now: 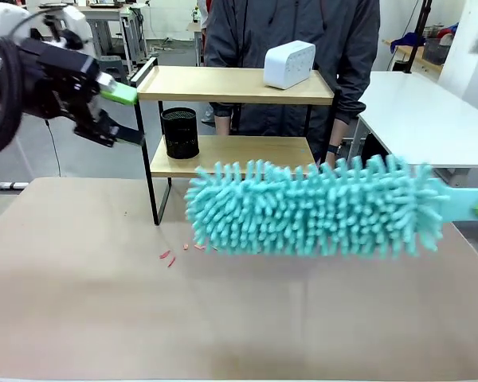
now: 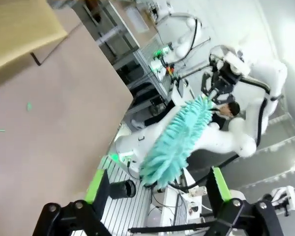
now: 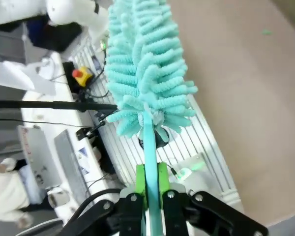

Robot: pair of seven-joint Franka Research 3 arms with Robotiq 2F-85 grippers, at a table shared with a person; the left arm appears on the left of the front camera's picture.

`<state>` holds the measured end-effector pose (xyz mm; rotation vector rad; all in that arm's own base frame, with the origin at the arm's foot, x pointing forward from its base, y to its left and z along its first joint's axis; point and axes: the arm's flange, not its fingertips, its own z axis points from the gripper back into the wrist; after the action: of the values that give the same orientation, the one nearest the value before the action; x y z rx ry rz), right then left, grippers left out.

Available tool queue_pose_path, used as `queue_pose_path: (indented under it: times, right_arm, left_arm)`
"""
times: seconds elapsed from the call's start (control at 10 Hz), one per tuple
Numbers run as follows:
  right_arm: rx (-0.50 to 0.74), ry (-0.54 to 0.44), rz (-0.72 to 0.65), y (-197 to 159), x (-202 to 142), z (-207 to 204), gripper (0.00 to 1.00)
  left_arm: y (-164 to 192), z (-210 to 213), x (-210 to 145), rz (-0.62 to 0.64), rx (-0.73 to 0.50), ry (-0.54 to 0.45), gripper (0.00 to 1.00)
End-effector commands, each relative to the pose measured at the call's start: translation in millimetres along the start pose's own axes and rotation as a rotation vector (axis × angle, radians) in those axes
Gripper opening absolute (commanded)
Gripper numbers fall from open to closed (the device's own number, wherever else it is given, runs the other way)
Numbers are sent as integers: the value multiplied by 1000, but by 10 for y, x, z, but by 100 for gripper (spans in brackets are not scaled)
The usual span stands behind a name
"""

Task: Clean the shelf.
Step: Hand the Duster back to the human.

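Observation:
The shelf (image 1: 235,85) stands at the table's far middle, a white box (image 1: 289,64) on its top board and a black mesh cup (image 1: 179,133) on its lower board. My left gripper (image 1: 131,114) hovers open just off the shelf's left end, holding nothing; its own view shows spread fingers (image 2: 94,187) and a corner of the shelf (image 2: 19,24). A fluffy teal duster (image 1: 315,208) hangs level in front of the shelf, above the table. My right gripper (image 3: 152,189) is shut on the duster's handle (image 3: 148,142), to the right of the duster head (image 3: 142,64).
A person in a dark jacket (image 1: 247,24) stands right behind the shelf. Small red scraps (image 1: 169,256) lie on the brown table (image 1: 103,318) near the shelf's front left leg. A white table (image 1: 430,119) stands at the far right.

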<state>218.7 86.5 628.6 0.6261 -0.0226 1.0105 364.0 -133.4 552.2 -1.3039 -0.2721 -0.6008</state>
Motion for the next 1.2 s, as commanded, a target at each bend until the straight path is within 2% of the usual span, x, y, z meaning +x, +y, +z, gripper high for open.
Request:
queue_pose_path:
  times: [0.0,0.3,0.6,0.9,1.1]
  right_arm:
    - [100,66,19,-134,487,127,12]
    - [215,125,5,-375,878,-35,12]
    - [257,104,-28,-565,946,2,12]
    - [280,99,-43,-664,952,-68,12]
    - [282,97,-44,-669,949,-85,12]
  left_arm:
    - [10,-349,202,-84,-40,93,100]
    - [11,-904,246,-154,-66,254,100]
    - [59,-1253,131,-234,-184,426,100]
    - [36,-1358,65,-255,-296,483,100]
    - [38,-1368,40,-257,-291,484,100]
